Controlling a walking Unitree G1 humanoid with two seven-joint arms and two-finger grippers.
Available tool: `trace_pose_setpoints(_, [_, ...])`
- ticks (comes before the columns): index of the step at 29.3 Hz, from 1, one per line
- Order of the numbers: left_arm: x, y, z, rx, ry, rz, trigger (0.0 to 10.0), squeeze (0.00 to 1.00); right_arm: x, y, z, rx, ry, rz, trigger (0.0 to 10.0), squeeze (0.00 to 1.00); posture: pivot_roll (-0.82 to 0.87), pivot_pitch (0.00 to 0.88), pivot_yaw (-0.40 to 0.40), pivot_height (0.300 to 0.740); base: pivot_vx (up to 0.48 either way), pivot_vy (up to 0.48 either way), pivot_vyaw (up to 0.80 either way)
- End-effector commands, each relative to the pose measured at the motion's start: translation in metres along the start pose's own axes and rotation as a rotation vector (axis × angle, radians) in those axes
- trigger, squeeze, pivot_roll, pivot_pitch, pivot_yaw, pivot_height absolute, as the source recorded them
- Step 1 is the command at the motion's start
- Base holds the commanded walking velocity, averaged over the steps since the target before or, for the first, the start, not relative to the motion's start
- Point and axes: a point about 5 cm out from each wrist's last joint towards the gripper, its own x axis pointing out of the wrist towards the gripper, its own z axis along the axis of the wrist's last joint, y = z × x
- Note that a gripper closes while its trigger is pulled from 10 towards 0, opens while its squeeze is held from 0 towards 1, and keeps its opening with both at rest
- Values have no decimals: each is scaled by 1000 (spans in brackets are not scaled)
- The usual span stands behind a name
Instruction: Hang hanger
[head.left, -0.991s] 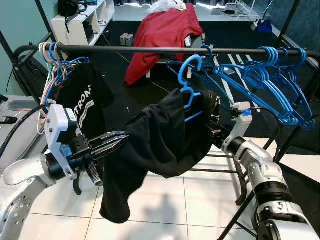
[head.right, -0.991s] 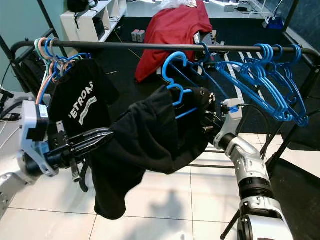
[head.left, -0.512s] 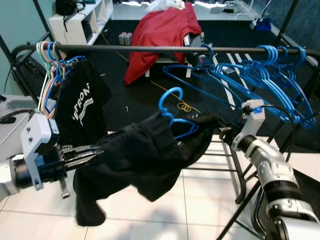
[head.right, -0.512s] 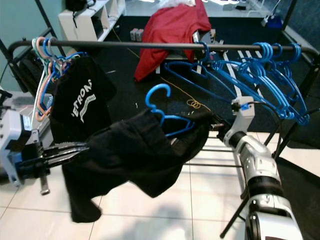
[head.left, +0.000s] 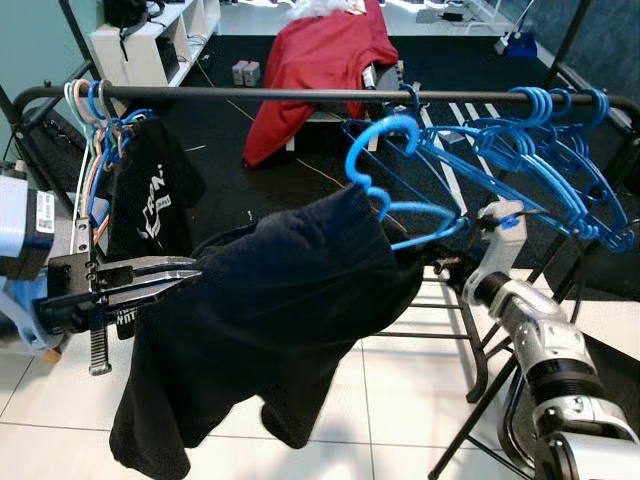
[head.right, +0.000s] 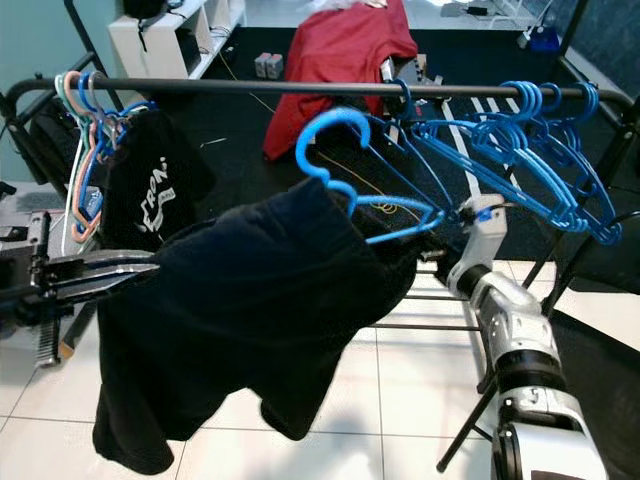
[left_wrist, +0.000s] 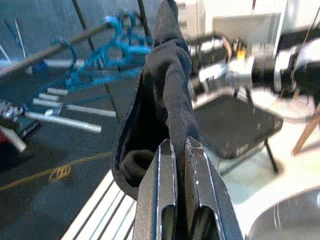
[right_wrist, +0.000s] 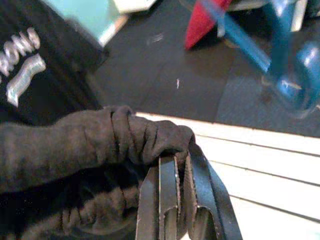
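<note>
Our head cameras look down at the rack (head.left: 300, 96); our wrist cameras sit close on the black garment (head.left: 270, 310), shared by all.

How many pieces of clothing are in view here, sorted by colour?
Black: 2, the black garment on the blue hanger and the printed black T-shirt hanging from the rail
Red: 1, the red garment draped over something further back
Total: 3
</note>
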Motion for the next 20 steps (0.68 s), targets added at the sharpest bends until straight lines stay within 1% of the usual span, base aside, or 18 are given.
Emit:
trace_pose_setpoints(1, [0, 1, 6, 6, -62, -5, 10000, 0, 2, 1, -5, -11, 19, -24, 10000, 0, -82, 126, 8, 740, 0, 0, 0])
trace_pose_setpoints(3, [0, 2, 6, 6, -59, -8, 10000, 0, 2, 1, -5, -2, 16, -31, 10000, 0, -82, 126, 8, 740, 0, 0, 0])
trace_pose_setpoints(4, [0, 3, 4, 6, -45, -9, 10000, 0, 3, 5, -1, 24, -22, 10, 10000, 1000, -83, 121, 11, 740, 0, 0, 0])
trace_pose_setpoints(5, [1, 5, 0, 11, -17, -13, 10000, 0, 1, 13, 1, 22, -43, 104, 10000, 1000, -83, 116, 12, 740, 0, 0, 0])
trace_pose_setpoints(6, [1, 5, 0, 11, -17, -13, 10000, 0, 1, 13, 1, 22, -43, 104, 10000, 1000, -83, 116, 12, 740, 0, 0, 0])
trace_pose_setpoints(7, [1, 8, -4, 19, 24, -9, 10000, 0, -3, 22, 1, 11, -55, 220, 10000, 1000, -83, 116, 12, 740, 0, 0, 0])
trace_pose_setpoints(8, [1, 8, -4, 19, 24, -9, 10000, 0, -3, 22, 1, 11, -55, 220, 10000, 1000, -83, 116, 12, 740, 0, 0, 0])
trace_pose_setpoints(9, [1, 10, -7, 25, 52, -6, 10000, 0, -7, 28, 0, 3, -59, 299, 10000, 1000, -79, 112, 14, 740, 0, 0, 0])
trace_pose_setpoints(10, [1, 10, -7, 25, 52, -6, 10000, 0, -7, 28, 0, 3, -59, 299, 10000, 1000, -79, 112, 14, 740, 0, 0, 0])
trace_pose_setpoints(11, [0, 13, -11, 35, 97, 2, 10000, 0, -14, 31, -1, -6, -53, 363, 10000, 1000, -77, 111, 16, 740, 0, 0, 0])
trace_pose_setpoints(12, [0, 13, -11, 35, 97, 2, 10000, 0, -14, 31, -1, -6, -53, 363, 10000, 1000, -77, 111, 16, 740, 0, 0, 0])
trace_pose_setpoints(13, [-3, 17, -19, 50, 168, 9, 10000, 0, -26, 34, -2, -36, -30, 464, 10000, 1000, -81, 108, 20, 740, 0, 0, 0])
trace_pose_setpoints(14, [-3, 17, -19, 50, 168, 9, 10000, 0, -26, 34, -2, -36, -30, 464, 10000, 1000, -81, 108, 20, 740, 0, 0, 0])
trace_pose_setpoints(15, [-5, 22, -24, 70, 232, 13, 10000, 0, -39, 38, -2, -66, 8, 561, 10000, 1000, -81, 108, 20, 740, 0, 0, 0])
trace_pose_setpoints(17, [-5, 22, -24, 70, 232, 13, 10000, 0, -39, 38, -2, -66, 8, 561, 10000, 1000, -81, 108, 20, 740, 0, 0, 0])
trace_pose_setpoints(18, [-6, 27, -28, 98, 296, 7, 10000, 0, -55, 42, -4, -115, 75, 669, 10000, 1000, -82, 103, 20, 740, 0, 0, 0])
trace_pose_setpoints(19, [-6, 27, -28, 98, 296, 7, 10000, 0, -55, 42, -4, -115, 75, 669, 10000, 1000, -82, 103, 20, 740, 0, 0, 0])
trace_pose_setpoints(20, [-5, 31, -29, 122, 337, -8, 10000, 0, -67, 46, -4, -163, 129, 746, 10000, 1000, -80, 105, 20, 740, 0, 0, 0])
